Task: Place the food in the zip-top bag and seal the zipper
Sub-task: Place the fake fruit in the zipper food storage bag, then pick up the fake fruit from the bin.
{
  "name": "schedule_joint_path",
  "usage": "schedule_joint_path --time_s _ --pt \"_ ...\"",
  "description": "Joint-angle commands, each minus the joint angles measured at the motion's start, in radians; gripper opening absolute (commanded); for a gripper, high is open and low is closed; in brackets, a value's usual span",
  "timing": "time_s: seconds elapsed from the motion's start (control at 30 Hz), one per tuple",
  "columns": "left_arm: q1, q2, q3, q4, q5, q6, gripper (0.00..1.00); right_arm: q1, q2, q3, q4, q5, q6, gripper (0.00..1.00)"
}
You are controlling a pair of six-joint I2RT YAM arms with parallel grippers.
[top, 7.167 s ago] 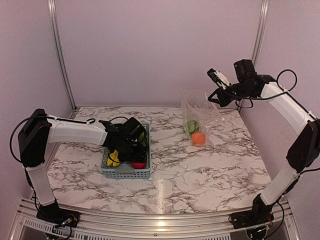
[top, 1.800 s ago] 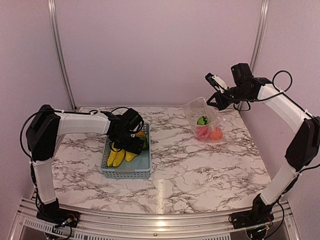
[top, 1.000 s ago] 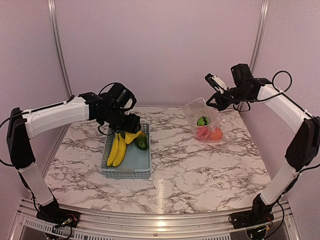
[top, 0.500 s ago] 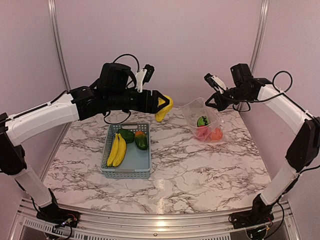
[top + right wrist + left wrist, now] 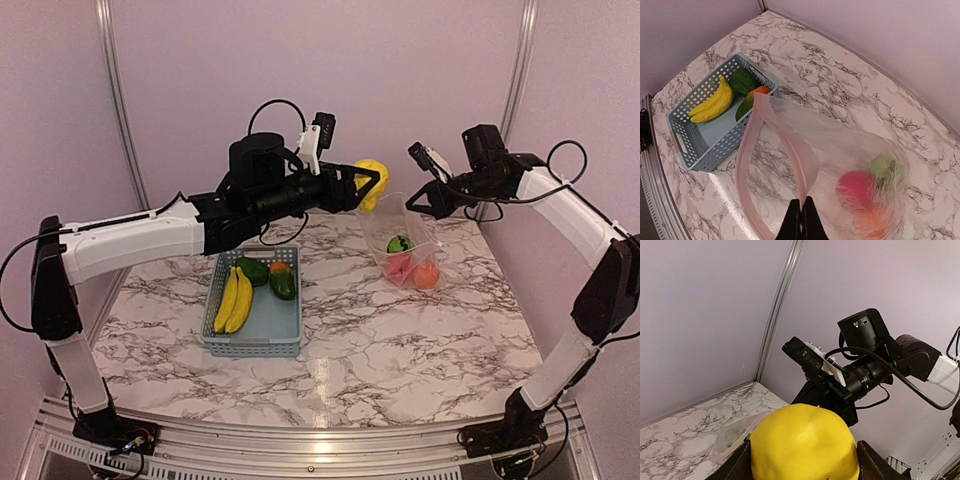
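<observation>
Marble-veined table (image 5: 400, 340), lilac walls (image 5: 300, 80), clear zip-top bag (image 5: 392, 222)

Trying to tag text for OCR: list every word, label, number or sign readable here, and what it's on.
None can be read. The basket, the zip-top bag and the food show no lettering. Any marking on the white bracket at the right wrist is too small to tell.

My left gripper (image 5: 371, 186), clamping a yellow fruit (image 5: 373, 176), has swung right from above the basket (image 5: 250, 348) to just beside the zip-top bag (image 5: 398, 222) mouth.
</observation>
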Motion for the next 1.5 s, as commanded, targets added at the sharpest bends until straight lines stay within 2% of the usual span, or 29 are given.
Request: schedule_joint_path --time_s 0.0,0.17,0.33,0.67,0.77,0.9,1.0,1.2,1.37,1.47 --pt "-0.024 0.073 0.041 0.172 -0.045 0.022 0.61 0.010 -0.018 0.074 -0.022 -0.074 0.029 0.00" --pt "-0.044 0.146 0.067 0.206 -0.117 0.056 0.61 0.011 -0.022 0.092 -0.033 -0.122 0.042 0.00" --pt "-0.077 0.221 0.107 0.170 -0.206 0.154 0.61 0.011 -0.025 0.098 -0.035 -0.157 0.052 0.00" --pt "-0.089 0.294 0.104 0.140 -0.349 0.165 0.62 0.009 -0.025 0.093 -0.035 -0.177 0.057 0.00" --pt "-0.089 0.319 0.137 0.094 -0.377 0.160 0.71 0.008 -0.021 0.098 -0.035 -0.188 0.061 0.00" --pt "-0.089 0.360 0.216 0.016 -0.454 0.152 0.89 0.008 -0.013 0.102 -0.035 -0.191 0.064 0.00" --pt "-0.089 0.374 0.252 -0.006 -0.462 0.148 0.95 0.005 -0.008 0.104 -0.035 -0.190 0.064 0.00" --pt "-0.097 0.295 0.225 0.021 -0.394 0.143 0.96 -0.011 0.003 0.099 -0.032 -0.185 0.064 0.00" --pt "-0.115 0.145 0.099 0.076 -0.300 0.168 0.95 -0.026 0.020 0.092 -0.025 -0.169 0.065 0.00" --pt "-0.118 0.023 -0.007 0.067 -0.318 0.174 0.95 -0.031 0.022 0.087 -0.021 -0.153 0.061 0.00"
